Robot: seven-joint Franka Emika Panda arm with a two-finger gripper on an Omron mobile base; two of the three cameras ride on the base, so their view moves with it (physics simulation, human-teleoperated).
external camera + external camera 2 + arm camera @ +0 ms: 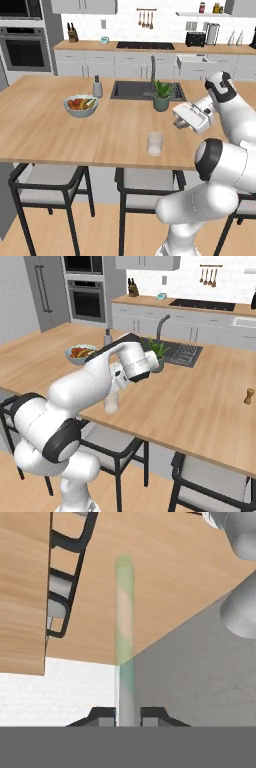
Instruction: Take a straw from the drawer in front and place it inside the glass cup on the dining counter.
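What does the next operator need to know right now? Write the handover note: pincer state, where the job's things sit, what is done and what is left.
Pincer: shut on the straw, a pale green translucent stick rising between its fingertips in the hand view.
Glass cup: upright on the dining counter, near its front edge, apart from the fruit bowl and the potted plant. Nothing in it as far as the base views show.
Done: straw picked up; hand raised over the counter to the right of the cup.
Left: bring the straw over the cup, lower it in, release.
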